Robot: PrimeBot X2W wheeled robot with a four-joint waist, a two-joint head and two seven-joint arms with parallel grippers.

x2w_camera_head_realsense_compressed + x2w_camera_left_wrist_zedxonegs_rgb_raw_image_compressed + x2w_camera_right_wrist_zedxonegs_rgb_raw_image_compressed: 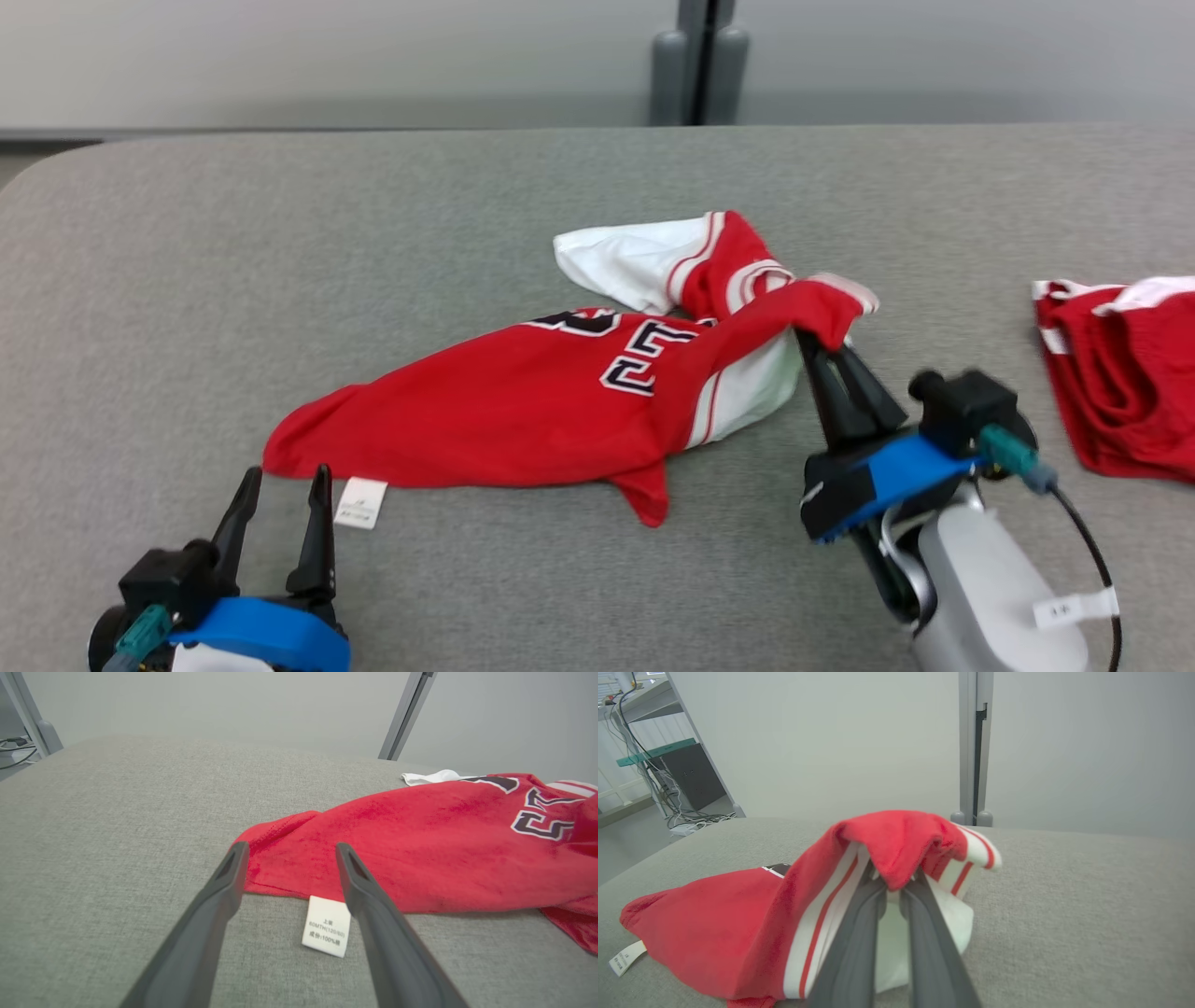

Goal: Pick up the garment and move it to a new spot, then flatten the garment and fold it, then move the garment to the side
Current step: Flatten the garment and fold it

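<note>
grey fabric table [373, 205], pale wall [327, 56], grey upright post [726, 79], cables on floor [686, 820]

We grip the red jersey [523, 411] on the grey table [233, 280].
Our right gripper [823, 343] pinches its raised edge, centre right; our left gripper [288, 472] stands spread, lower left, beside the white tag [360, 502].

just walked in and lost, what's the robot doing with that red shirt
The right claw is shut on one end of the jersey, holding that end up off the table. The left claw is open at the other end, near the tag, holding nothing. The jersey lies crumpled, not yet flattened. Another red garment sits at the right.
</note>
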